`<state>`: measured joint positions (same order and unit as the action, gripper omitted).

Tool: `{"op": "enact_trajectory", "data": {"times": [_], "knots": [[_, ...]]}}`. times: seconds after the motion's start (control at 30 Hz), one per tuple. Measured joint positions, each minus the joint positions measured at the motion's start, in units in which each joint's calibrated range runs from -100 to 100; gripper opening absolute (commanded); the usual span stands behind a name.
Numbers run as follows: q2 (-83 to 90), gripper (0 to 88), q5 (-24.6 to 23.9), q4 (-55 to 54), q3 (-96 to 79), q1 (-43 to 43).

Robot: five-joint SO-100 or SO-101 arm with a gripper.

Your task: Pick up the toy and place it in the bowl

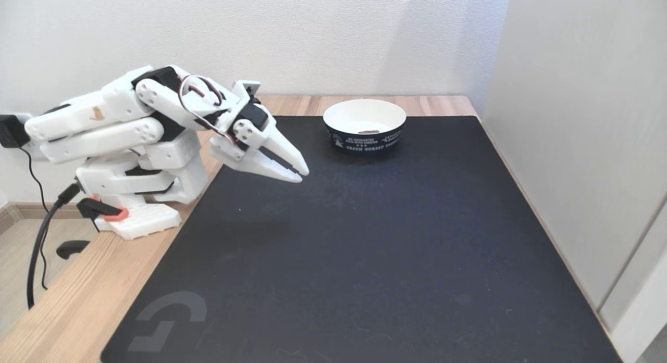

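Gripper (299, 174) looks pretty much closed w/ nothing in it, tips nearly touching, hanging just above the black mat (365, 248) near its left edge in the fixed view. Arm (130, 123) is folded back low over its base, well away from the bowl (364, 134). Toy (369, 131) is a small reddish-brown sliver showing inside the bowl, on the white bottom near the front wall. So imo the job is basically done: toy's in, gripper's let go and clear. Nothing left afaict, maybe just parking the arm.
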<state>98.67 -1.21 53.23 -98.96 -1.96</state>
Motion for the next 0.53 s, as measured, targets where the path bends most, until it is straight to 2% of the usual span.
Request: {"op": "enact_trajectory", "data": {"times": [0.53], "knots": [[0.0, 2.4, 0.0, 0.0, 0.0, 0.3]]}}
